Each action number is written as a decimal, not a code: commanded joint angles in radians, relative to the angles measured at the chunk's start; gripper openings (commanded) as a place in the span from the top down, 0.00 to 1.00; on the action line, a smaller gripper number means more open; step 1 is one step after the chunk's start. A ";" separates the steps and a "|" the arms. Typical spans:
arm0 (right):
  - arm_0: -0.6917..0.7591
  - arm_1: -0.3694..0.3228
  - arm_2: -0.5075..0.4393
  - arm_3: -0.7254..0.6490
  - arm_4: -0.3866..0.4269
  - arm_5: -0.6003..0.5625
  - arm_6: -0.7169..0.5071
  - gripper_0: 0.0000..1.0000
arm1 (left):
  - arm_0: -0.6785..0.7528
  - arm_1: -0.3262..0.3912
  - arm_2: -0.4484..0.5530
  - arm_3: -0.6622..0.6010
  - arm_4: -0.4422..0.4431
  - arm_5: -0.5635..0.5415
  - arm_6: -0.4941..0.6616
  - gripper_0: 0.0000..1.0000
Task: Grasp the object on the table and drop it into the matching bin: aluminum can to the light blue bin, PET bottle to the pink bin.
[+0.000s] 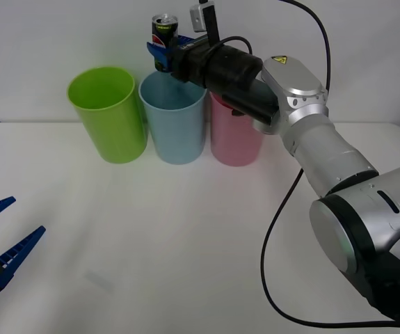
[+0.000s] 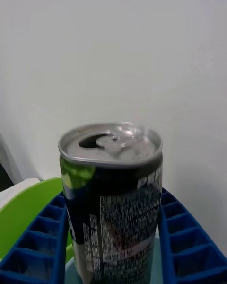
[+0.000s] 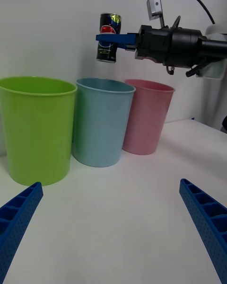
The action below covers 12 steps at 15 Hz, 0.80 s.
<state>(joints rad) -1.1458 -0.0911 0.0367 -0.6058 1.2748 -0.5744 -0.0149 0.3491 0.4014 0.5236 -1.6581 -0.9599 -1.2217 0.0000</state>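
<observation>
While the right pincer holds the can clamped above the light blue bin, only dropping remains.

Front view: from above the arms, facing forward and down over the table toward three bins along its far edge. Right wrist view: very close behind the can, facing a plain wall. Left wrist view: low over the tabletop, facing the bins from some way off. Shared between front and left wrist views: can, light blue bin, pink bin.
</observation>
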 commanded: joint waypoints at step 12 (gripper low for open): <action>0.040 -0.082 0.103 -0.002 -0.147 -0.018 0.030 0.00 | 0.000 0.000 0.000 0.000 0.000 0.000 0.000 0.00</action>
<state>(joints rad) -1.1084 -0.1588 0.1041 -0.6066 1.1676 -0.5910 0.0142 0.3491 0.4014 0.5236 -1.6581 -0.9599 -1.2217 0.0000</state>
